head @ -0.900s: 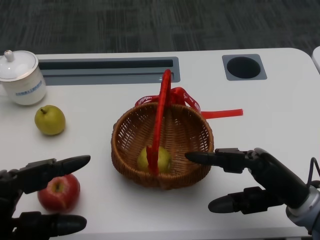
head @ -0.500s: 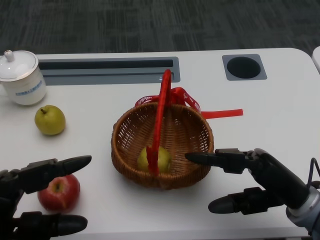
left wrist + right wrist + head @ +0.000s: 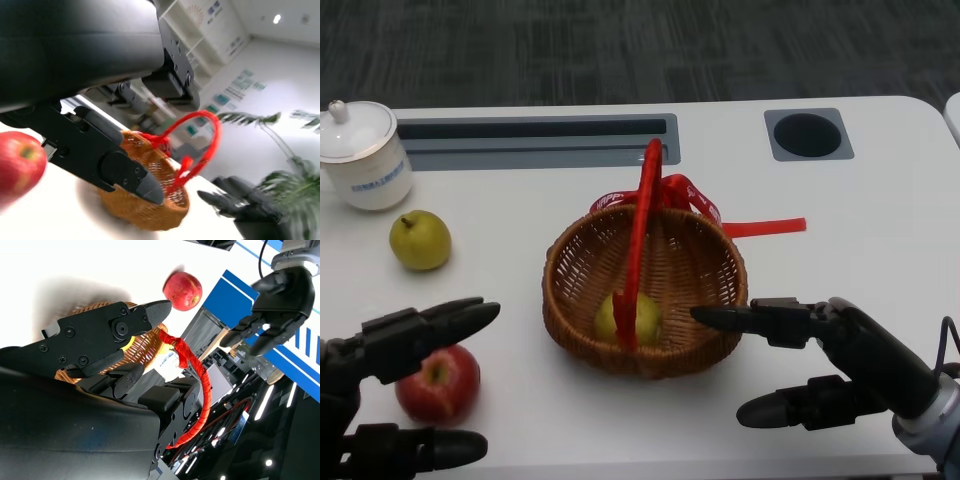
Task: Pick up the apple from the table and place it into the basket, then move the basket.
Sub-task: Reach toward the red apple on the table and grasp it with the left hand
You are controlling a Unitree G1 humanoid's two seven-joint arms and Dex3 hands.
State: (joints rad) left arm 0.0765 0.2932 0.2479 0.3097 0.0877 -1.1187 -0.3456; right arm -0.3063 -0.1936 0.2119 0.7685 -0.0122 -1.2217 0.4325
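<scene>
A red apple [image 3: 438, 384] lies on the white table at the near left, between the spread fingers of my left hand [image 3: 390, 390], which holds nothing. The left wrist view shows the apple [image 3: 19, 165] beside that hand's fingers [image 3: 107, 162]. A brown wicker basket [image 3: 644, 290] with a red handle [image 3: 642, 230] and ribbon stands mid-table; a yellow-green fruit [image 3: 628, 318] lies inside it. My right hand [image 3: 820, 365] hovers open just right of the basket, one fingertip near its rim. The right wrist view shows the basket [image 3: 95, 340] and the apple [image 3: 183, 290].
A yellow-green pear [image 3: 420, 240] lies at the left, with a white lidded cup [image 3: 362, 155] behind it. A grey slot [image 3: 535, 140] and a round hole [image 3: 808, 134] sit along the table's far side.
My left hand's upper finger has moved slightly away from the apple. The basket, the apple and the right hand have not moved.
</scene>
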